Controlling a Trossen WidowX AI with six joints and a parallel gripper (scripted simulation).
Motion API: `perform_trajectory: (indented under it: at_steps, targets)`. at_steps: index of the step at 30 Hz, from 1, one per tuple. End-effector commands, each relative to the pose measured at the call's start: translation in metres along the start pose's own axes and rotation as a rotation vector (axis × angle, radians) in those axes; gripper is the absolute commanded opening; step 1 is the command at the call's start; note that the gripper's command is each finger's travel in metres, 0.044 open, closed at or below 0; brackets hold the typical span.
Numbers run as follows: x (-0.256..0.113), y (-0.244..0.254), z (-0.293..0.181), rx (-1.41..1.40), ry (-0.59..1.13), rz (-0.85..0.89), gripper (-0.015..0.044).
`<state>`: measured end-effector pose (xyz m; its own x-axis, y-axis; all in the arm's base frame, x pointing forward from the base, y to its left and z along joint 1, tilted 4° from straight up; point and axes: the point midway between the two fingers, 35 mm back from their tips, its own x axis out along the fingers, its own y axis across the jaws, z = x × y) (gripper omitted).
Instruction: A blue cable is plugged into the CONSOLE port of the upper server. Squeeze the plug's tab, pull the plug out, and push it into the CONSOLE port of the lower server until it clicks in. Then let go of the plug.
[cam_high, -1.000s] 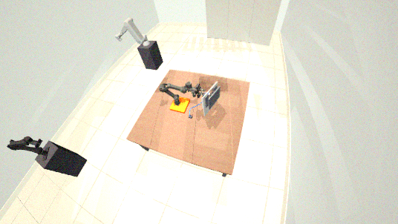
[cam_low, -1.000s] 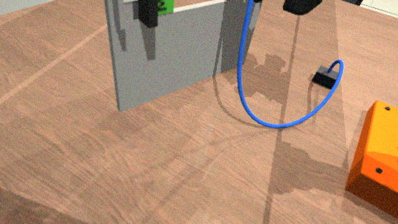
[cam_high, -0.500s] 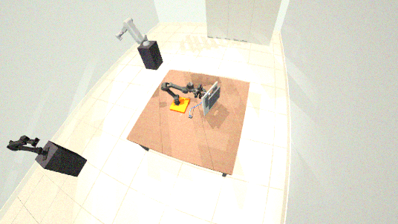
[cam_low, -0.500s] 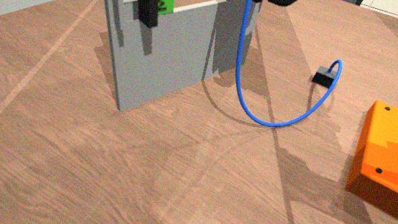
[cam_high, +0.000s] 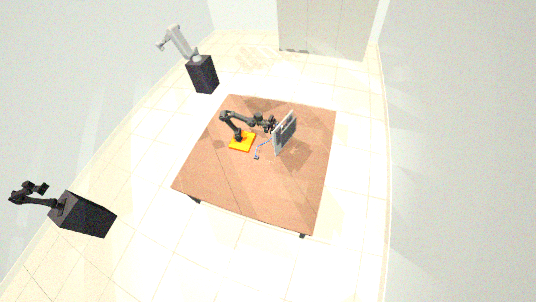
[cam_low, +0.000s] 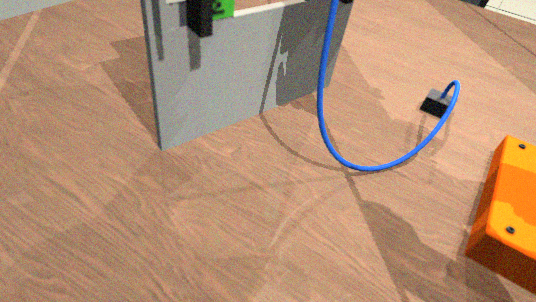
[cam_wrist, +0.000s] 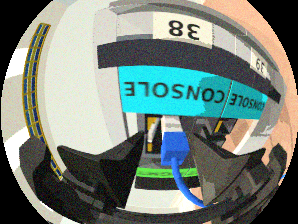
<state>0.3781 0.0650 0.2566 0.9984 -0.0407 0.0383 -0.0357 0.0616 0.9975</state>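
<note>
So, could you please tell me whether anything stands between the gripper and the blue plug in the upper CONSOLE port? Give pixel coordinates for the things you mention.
Nothing visible does. In the wrist view, the gripper's (cam_wrist: 172, 142) open fingers stand on either side of the blue plug (cam_wrist: 175, 148), with no object between them and it.

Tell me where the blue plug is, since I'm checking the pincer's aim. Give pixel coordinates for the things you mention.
In the wrist view, the blue plug (cam_wrist: 175, 148) sits right of centre, below the cyan CONSOLE label (cam_wrist: 172, 91), between the pincer's (cam_wrist: 170, 142) fingers.

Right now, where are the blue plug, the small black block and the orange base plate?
Blue plug (cam_wrist: 175, 148): wrist view, its body.
Small black block (cam_low: 433, 106): exterior view, its side.
Orange base plate (cam_high: 243, 148) (cam_low: 500, 210): top and exterior views, bare upper face.
</note>
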Motion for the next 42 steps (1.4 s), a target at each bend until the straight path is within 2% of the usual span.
perform_trajectory:
  at_steps: [1,5,9,29,42]
  targets:
    - [0.0063,-0.0004,0.0015,-0.001,0.005,0.001,0.0239]
    - [0.0101,-0.0008,0.0029,-0.001,0.005,0.002,0.0239]
    - [0.007,-0.0005,0.0026,-0.001,-0.001,0.001,0.0134]
    - [0.007,-0.0005,0.0026,-0.001,-0.001,0.001,0.0001]
    - [0.0038,-0.0004,0.0016,-0.001,0.005,0.001,0.0]
